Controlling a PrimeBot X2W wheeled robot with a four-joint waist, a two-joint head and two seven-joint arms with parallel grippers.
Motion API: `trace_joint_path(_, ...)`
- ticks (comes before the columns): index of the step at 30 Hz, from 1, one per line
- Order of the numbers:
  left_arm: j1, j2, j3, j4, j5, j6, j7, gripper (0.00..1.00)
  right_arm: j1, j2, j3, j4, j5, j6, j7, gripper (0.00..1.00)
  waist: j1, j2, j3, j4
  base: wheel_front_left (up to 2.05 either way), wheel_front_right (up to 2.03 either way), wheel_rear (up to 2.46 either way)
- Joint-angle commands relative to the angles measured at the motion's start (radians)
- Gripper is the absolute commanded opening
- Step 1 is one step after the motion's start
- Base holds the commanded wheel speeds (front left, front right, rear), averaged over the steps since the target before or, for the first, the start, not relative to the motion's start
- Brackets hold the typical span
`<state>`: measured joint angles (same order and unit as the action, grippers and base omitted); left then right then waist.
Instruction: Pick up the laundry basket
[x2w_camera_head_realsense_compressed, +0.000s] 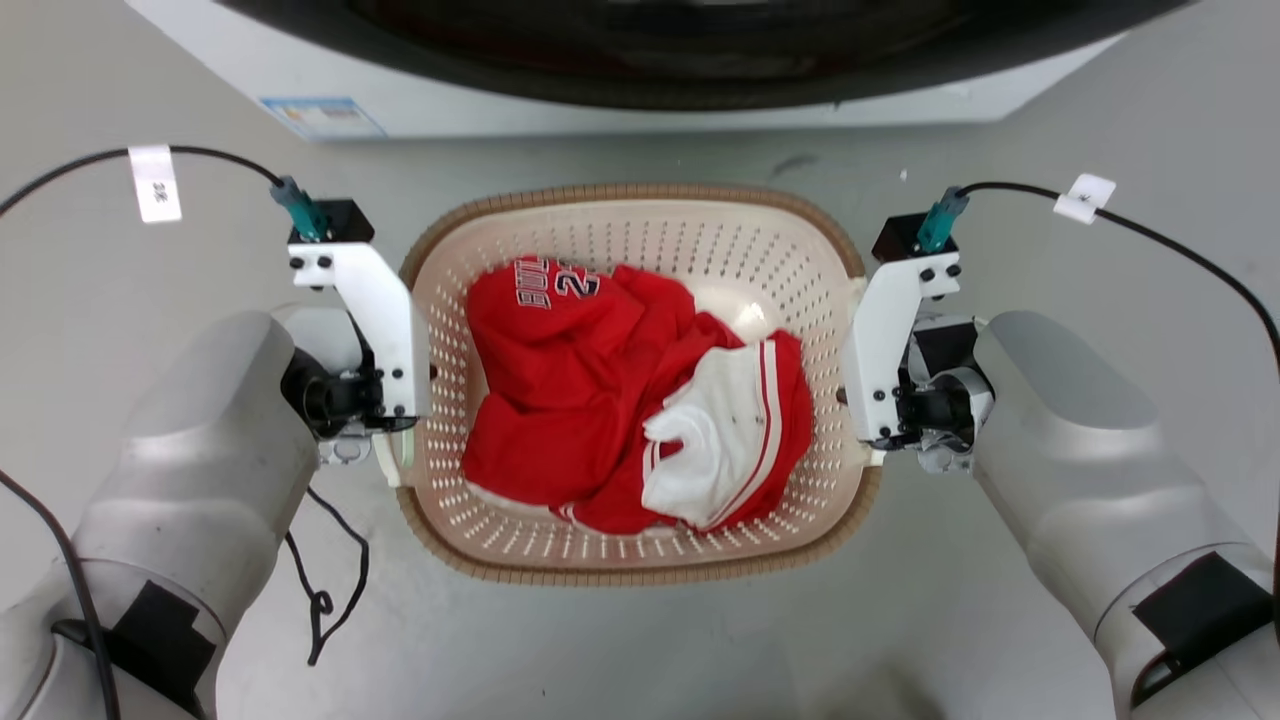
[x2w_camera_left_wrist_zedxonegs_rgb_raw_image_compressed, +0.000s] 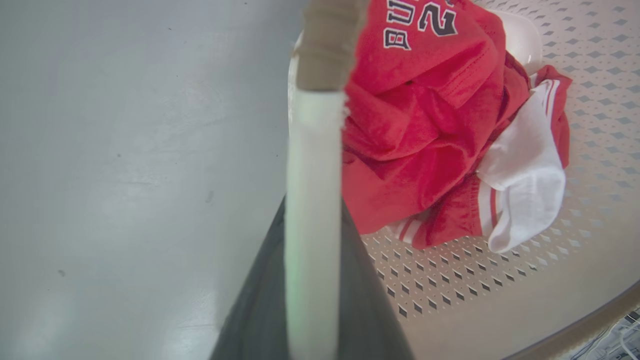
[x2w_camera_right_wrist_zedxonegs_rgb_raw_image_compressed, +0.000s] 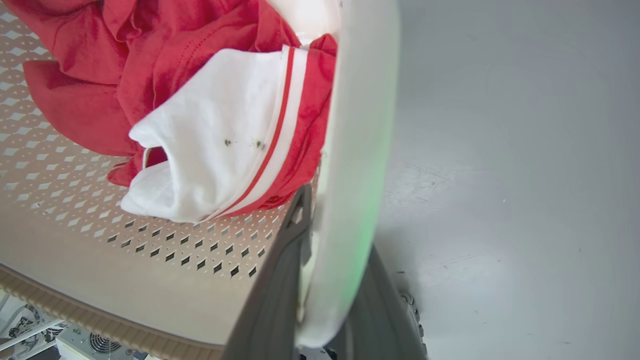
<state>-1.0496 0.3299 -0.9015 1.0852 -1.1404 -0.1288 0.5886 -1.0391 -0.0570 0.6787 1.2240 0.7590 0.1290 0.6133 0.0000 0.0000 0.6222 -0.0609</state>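
Left hand (x2w_camera_left_wrist_zedxonegs_rgb_raw_image_compressed: 312, 280) clamped on the left handle (x2w_camera_left_wrist_zedxonegs_rgb_raw_image_compressed: 312, 150), right hand (x2w_camera_right_wrist_zedxonegs_rgb_raw_image_compressed: 325, 280) clamped on the right handle (x2w_camera_right_wrist_zedxonegs_rgb_raw_image_compressed: 355, 150): opposite sides, so the laundry basket (x2w_camera_head_realsense_compressed: 640, 565) should lift level with its clothes (x2w_camera_head_realsense_compressed: 590, 400).

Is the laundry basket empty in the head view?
No, a red garment and a white garment lie crumpled inside the laundry basket.

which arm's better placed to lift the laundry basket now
Neither alone; both look equally set. The left gripper has the laundry basket's left white handle between its fingers, and the right gripper straddles the right handle likewise. Lifting with both together should keep it level.
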Motion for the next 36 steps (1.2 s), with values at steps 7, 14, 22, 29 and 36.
trace_joint_path(7,0.043,-0.025,-0.033,0.008,-0.038,-0.004,0.049,0.00,0.045,0.013,0.039,0.006,0.061,0.003,0.075,0.00,0.0000,0.0000,-0.158,0.000,0.00,0.00,0.00)
trace_joint_path(14,0.083,-0.048,-0.054,0.026,-0.064,-0.004,0.079,0.00,0.079,0.014,0.071,0.018,0.093,0.003,0.102,0.00,0.0000,0.0000,-0.261,0.004,0.00,0.00,0.00)
trace_joint_path(22,0.150,-0.091,-0.068,0.048,-0.097,-0.004,0.085,0.00,0.127,0.017,0.091,0.033,0.124,0.004,0.121,0.00,0.0000,0.0000,-0.375,0.013,0.00,0.00,0.00)
trace_joint_path(29,0.191,-0.113,-0.079,0.065,-0.114,-0.007,0.077,0.00,0.168,0.019,0.105,0.044,0.150,0.004,0.154,0.00,0.0000,0.0000,-0.460,0.018,0.00,0.00,0.00)
trace_joint_path(36,0.221,-0.128,-0.085,0.081,-0.129,-0.007,0.094,0.00,0.199,0.019,0.115,0.049,0.165,0.004,0.183,0.00,0.0000,0.0000,-0.530,0.018,0.00,0.00,0.00)
